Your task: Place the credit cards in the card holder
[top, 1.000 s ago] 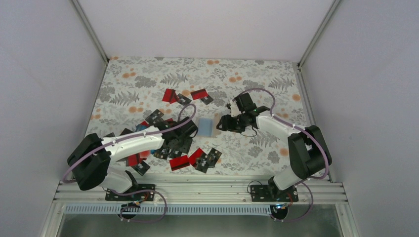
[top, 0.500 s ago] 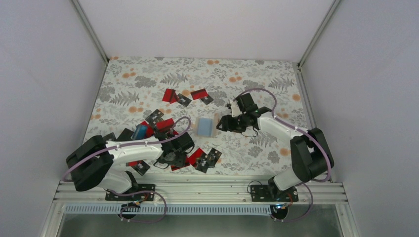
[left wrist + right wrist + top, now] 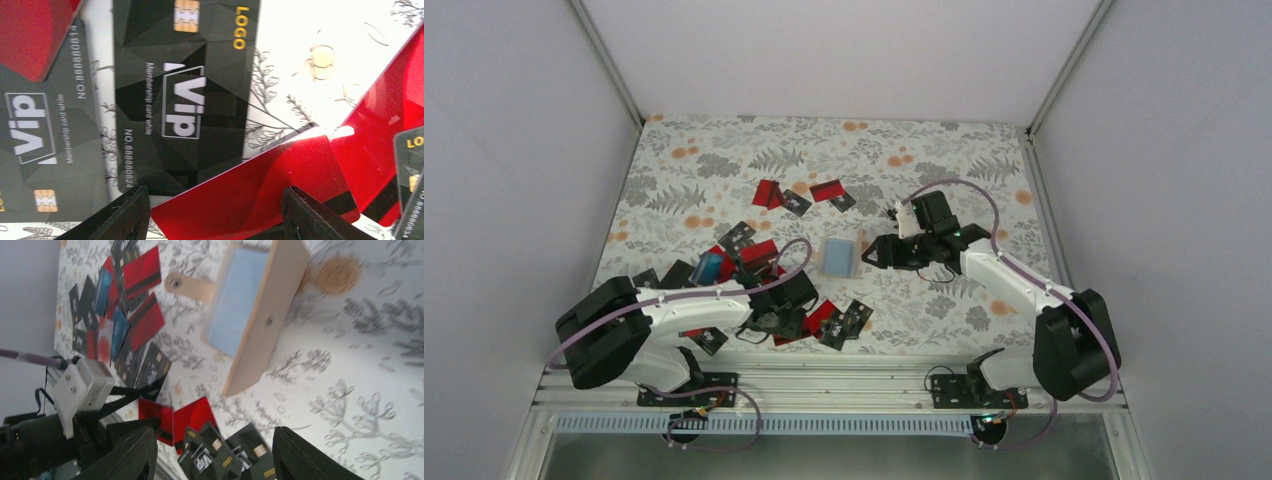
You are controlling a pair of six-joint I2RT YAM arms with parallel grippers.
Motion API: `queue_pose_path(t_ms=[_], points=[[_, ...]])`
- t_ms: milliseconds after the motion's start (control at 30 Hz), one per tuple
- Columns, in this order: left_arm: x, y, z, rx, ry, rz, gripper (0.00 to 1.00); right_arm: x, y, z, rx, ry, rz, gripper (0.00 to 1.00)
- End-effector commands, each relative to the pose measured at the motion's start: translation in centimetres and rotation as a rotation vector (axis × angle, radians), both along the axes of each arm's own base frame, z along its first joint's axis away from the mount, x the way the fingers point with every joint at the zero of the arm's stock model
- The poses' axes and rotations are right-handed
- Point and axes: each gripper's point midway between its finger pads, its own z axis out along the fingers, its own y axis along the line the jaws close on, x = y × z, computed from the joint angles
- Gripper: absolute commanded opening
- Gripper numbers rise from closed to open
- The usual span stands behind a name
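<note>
Left gripper [image 3: 794,303] hovers low over a scatter of credit cards [image 3: 754,255] at the near left of the table [image 3: 964,160]. The right gripper [image 3: 874,252] sits just beside the card holder [image 3: 840,256], which lies open mid-table, blue lining up.

From the left wrist, spread fingers [image 3: 122,216] straddle a red card [image 3: 255,195] overlapping a black VIP card [image 3: 185,95]. They hold nothing and are likely lining up a pick.

From the right wrist, jaws stand apart and empty, facing the holder, probably ready to steady it.
</note>
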Motion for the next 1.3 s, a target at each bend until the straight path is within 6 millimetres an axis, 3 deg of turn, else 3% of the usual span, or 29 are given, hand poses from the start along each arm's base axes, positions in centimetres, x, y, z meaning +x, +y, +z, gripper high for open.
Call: queue_pose_path(t_ms=[0, 233, 467, 667, 800, 1267], points=[[-3.2, -1.1, -2.0, -0.024, 0.114, -0.053, 0.66, -3.2, 1.3, 0.1, 0.05, 0.035, 0.068, 0.6], [-5.2, -1.6, -2.4, 0.02, 0.134, -0.057, 0.66, -6.0, 1.5, -1.6, 0.045, 0.071, 0.071, 0.6], [-4.5, -2.5, -0.3, 0.045, 0.048, -0.054, 0.68, -6.3, 1.4, -1.5, 0.038, 0.06, 0.063, 0.6], [-4.9, -4.0, 3.3, 0.115, -0.061, -0.233, 0.89, -6.2, 1.4, -1.4, 0.028, 0.051, 0.06, 0.59], [-6.2, -5.8, 4.3, 0.167, -0.074, -0.415, 0.97, -6.1, 1.3, -1.6, 0.022, 0.048, 0.054, 0.6], [-5.0, -5.4, 1.2, 0.405, -0.067, -0.659, 0.99, -6.7, 0.7, -1.2, 0.022, 0.036, 0.044, 0.6]])
